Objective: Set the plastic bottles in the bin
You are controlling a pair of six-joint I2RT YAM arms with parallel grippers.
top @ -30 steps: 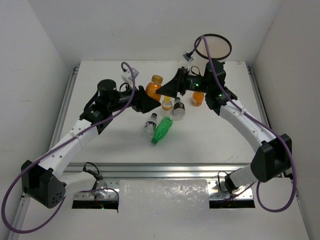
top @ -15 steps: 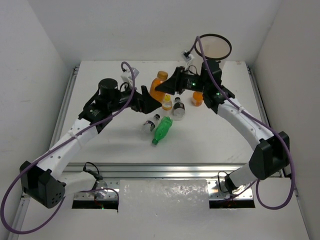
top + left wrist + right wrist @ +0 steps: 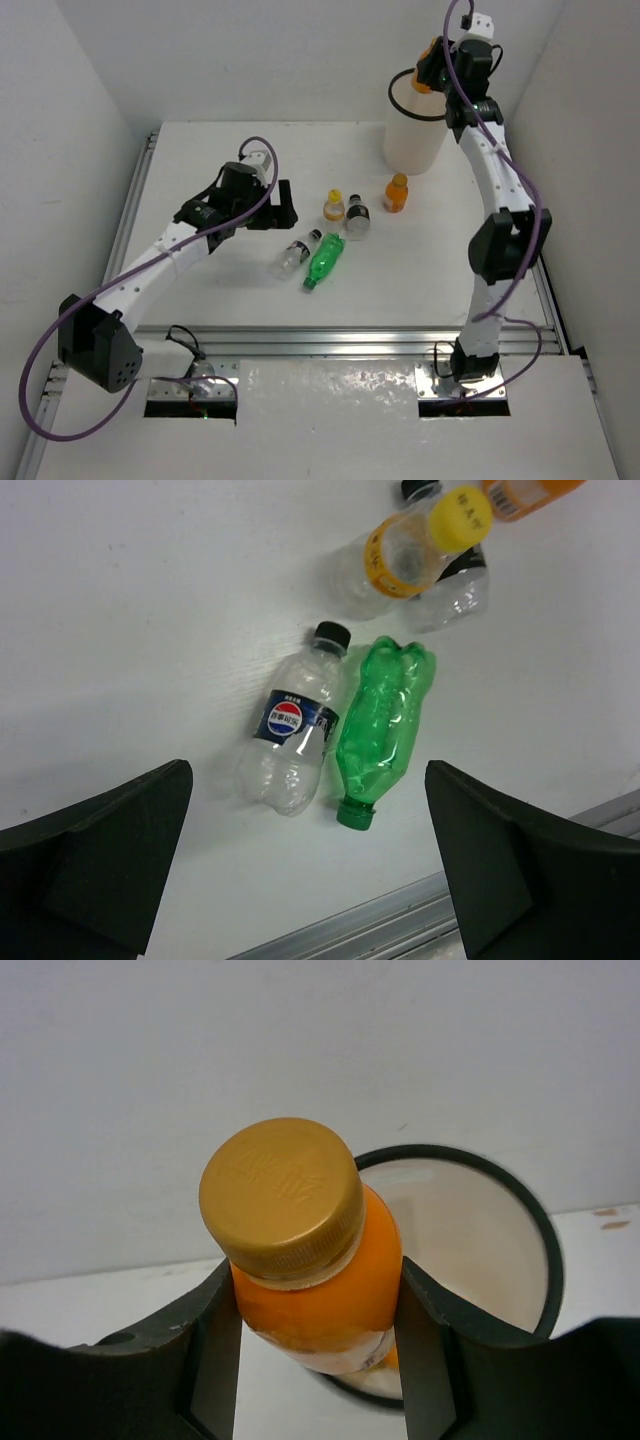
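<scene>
High above the table, my right gripper (image 3: pixel 317 1295) is shut on an orange-filled bottle (image 3: pixel 315 1280) with a gold cap, held over the open mouth of the bin (image 3: pixel 545 1260). The top view shows this gripper (image 3: pixel 433 62) above the white bin (image 3: pixel 415 140) at the back right. My left gripper (image 3: pixel 283 205) is open and empty, left of the bottles lying mid-table. There lie a clear black-capped bottle (image 3: pixel 296 730), a green bottle (image 3: pixel 385 725), a yellow-capped bottle (image 3: pixel 415 545) and a dark-labelled bottle (image 3: pixel 458 585). A small orange bottle (image 3: pixel 396 192) stands nearby.
White walls close in the table on three sides. A metal rail (image 3: pixel 330 340) runs along the near edge, and a strip of it shows low in the left wrist view (image 3: pixel 400 920). Purple cables loop off both arms.
The right gripper closed on the large orange bottle and carried it from mid-table up over the bin. The left gripper opened, let that bottle go and drew back to the left.
</scene>
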